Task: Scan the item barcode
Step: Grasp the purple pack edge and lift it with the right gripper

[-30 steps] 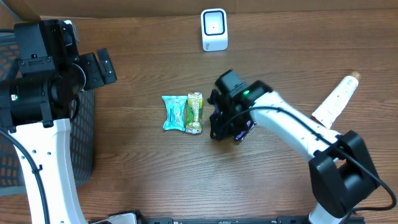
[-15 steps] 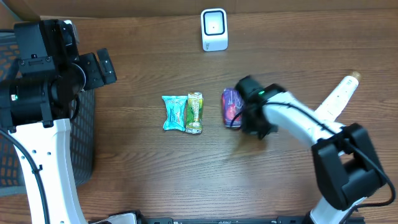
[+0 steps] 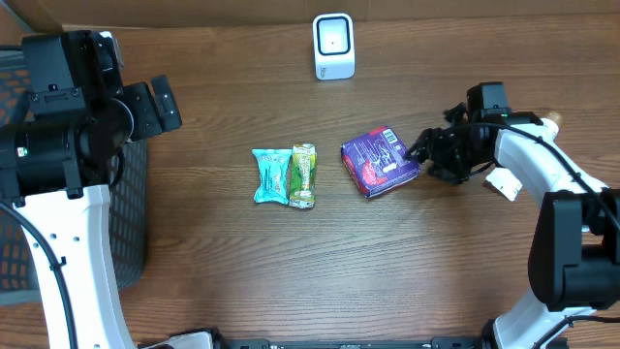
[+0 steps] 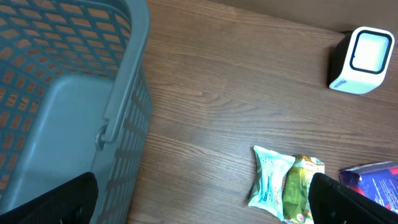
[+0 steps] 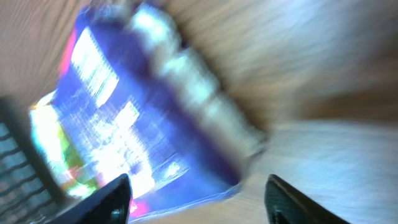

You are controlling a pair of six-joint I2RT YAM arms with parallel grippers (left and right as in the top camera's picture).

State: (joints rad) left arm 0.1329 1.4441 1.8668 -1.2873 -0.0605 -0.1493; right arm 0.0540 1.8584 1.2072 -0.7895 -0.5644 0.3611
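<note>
Your right hand [image 3: 433, 155] has let go of the flat purple foil packet [image 3: 380, 162] and stands spread just right of it, so the packet now lies on the wooden counter [image 3: 242, 281], well apart from the white box scanner [image 3: 333, 46] at the far edge, probably needing a re-grip.

overhead: fixed above the table [image 3: 291, 281], looking straight down from far off; the whole top is in frame, with the scanner [image 3: 333, 46] near the top edge and the basket [image 3: 134, 223] at the left edge.
left wrist: high over the left side, tilted down and across toward the scanner; mid range; the basket fills its left half.
right wrist: low and very near the box [image 3: 380, 162], which fills most of the frame; blurred.
overhead + left wrist: share basket, scanner, two packets [image 3: 271, 175] and a box corner.
overhead + right wrist: share the box, the wood beside it, the green packet and the basket.
</note>
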